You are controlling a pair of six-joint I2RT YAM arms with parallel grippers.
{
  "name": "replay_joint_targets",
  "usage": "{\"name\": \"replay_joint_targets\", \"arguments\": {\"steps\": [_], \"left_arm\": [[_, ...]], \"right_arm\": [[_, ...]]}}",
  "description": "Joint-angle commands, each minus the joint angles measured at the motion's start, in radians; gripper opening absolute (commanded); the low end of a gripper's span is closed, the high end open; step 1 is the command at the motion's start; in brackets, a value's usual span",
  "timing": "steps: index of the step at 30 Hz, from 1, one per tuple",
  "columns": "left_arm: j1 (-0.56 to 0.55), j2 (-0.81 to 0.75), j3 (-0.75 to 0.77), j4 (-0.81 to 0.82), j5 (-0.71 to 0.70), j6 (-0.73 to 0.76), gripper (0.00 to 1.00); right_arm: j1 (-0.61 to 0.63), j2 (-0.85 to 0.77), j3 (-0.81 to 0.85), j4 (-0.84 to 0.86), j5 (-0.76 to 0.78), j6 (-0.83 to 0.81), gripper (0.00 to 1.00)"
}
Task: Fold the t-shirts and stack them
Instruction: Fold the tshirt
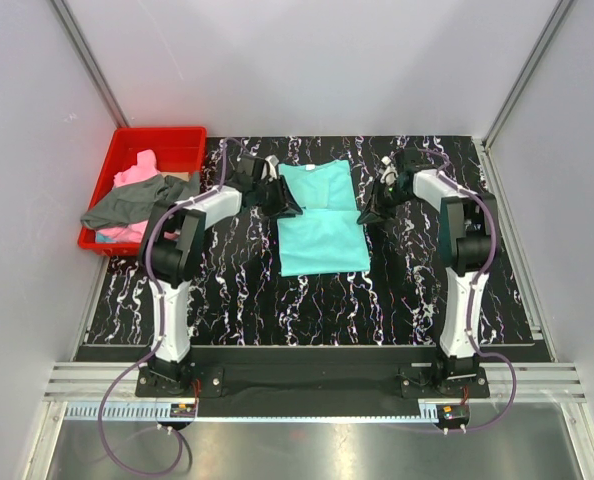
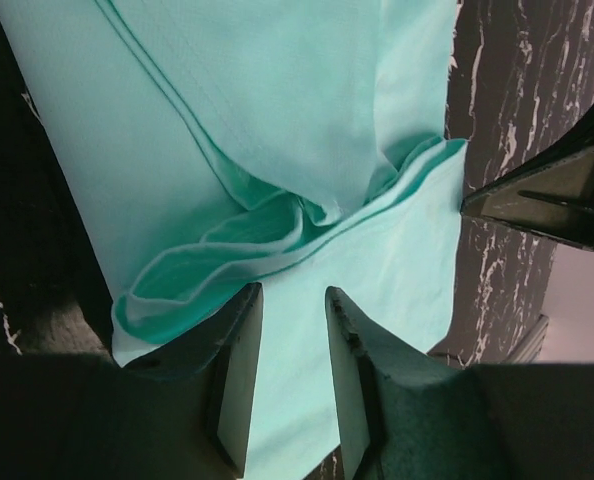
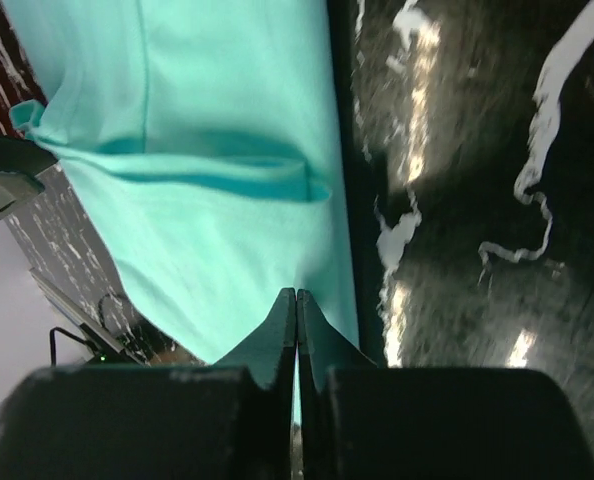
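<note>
The teal t-shirt [image 1: 322, 225] lies on the marbled black table, its bottom part folded up across the middle. My left gripper [image 1: 282, 200] is at the shirt's left edge; in the left wrist view it [image 2: 292, 300] is open, with flat teal cloth [image 2: 277, 100] showing between the fingers. My right gripper [image 1: 370, 213] is at the shirt's right edge; in the right wrist view it [image 3: 296, 295] is shut, its tips on the teal cloth [image 3: 207, 120] near the edge. The pink t-shirt [image 1: 137, 172] and the dark grey t-shirt [image 1: 127, 205] lie crumpled in the bin.
The red plastic bin [image 1: 167, 140] stands at the back left, and the grey shirt hangs over its left rim. Grey walls close in the table on three sides. The other arm's gripper [image 2: 547, 190] shows across the shirt in the left wrist view.
</note>
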Motion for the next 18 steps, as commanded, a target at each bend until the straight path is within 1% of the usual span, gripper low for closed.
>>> {"name": "replay_joint_targets", "arguments": {"steps": [1,8,12,18], "left_arm": [[0.004,0.029,0.065,-0.032,-0.035,0.050,0.37],[0.030,0.057,0.075,-0.043,-0.092,0.081,0.38],[0.044,0.058,0.070,-0.025,-0.087,0.084,0.39],[0.058,0.066,0.134,-0.040,-0.050,0.081,0.41]], "right_arm": [[-0.008,0.059,0.081,-0.022,-0.039,-0.043,0.00],[-0.013,0.124,0.110,0.023,-0.046,-0.049,0.00],[-0.013,0.116,0.084,0.036,-0.023,-0.049,0.00],[-0.013,0.081,0.075,0.041,-0.019,-0.027,0.00]]}}
